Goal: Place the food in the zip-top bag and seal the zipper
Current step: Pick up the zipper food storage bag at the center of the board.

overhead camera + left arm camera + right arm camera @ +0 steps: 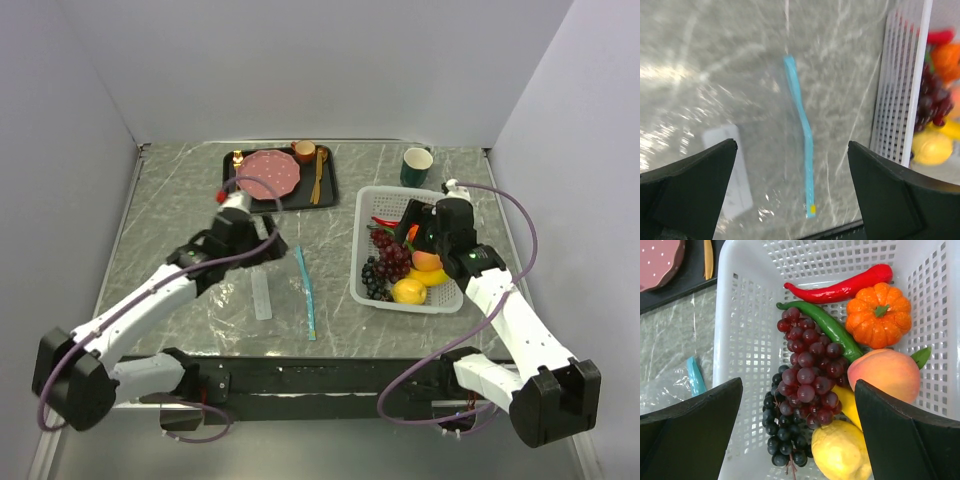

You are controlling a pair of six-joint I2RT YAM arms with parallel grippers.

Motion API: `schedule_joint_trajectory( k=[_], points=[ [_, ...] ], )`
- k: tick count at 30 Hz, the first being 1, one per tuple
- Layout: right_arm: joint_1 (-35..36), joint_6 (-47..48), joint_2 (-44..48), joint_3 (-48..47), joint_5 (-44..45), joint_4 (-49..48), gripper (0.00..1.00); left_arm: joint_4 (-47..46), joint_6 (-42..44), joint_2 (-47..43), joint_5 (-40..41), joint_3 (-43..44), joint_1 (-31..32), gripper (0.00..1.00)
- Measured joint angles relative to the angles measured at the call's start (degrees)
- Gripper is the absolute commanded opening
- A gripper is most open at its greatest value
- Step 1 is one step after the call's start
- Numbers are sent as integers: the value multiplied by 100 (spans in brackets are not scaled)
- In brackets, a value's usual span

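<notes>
Grapes (810, 360) are looking light and knobbly, so I am aiming the released right tool (799, 385) at the bunch's middle, left tool (791, 145) released too.

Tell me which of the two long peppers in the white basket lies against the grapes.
The green pepper: it runs along the red grapes, touching them. The red pepper lies farther back, beside the pumpkin, clear of them.

Robot lab cell: blank white walls (300, 60) enclose a marble-patterned table (160, 200).
</notes>
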State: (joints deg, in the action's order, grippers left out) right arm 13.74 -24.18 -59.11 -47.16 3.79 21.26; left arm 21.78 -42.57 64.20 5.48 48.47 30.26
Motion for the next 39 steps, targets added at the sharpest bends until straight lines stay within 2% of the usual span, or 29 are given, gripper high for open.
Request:
schedule_joint_trajectory(
  k=[4, 11, 15, 27, 38, 39],
  points=[
    [0, -22, 4, -9, 31, 79, 100, 535, -387, 516, 782, 393, 1069, 97],
    [0, -42, 7, -9, 142, 195, 100, 1285, -1043, 1552, 1600, 769, 2114, 90],
    [0, -46, 7, -9, 240, 251, 100, 1460, -1248, 2129, 1801, 1054, 2177, 83],
    [0, -114, 7, -9, 308, 332, 100, 1250, -1276, 3034, 1729, 1495, 2225, 78],
    [0, -131, 7, -9, 365, 398, 100, 1165, -1314, 3661, 1606, 1843, 2262, 59],
    [0, -131, 9, -9, 367, 404, 100, 1150, -1320, 3683, 1580, 1843, 2260, 55]
  ],
)
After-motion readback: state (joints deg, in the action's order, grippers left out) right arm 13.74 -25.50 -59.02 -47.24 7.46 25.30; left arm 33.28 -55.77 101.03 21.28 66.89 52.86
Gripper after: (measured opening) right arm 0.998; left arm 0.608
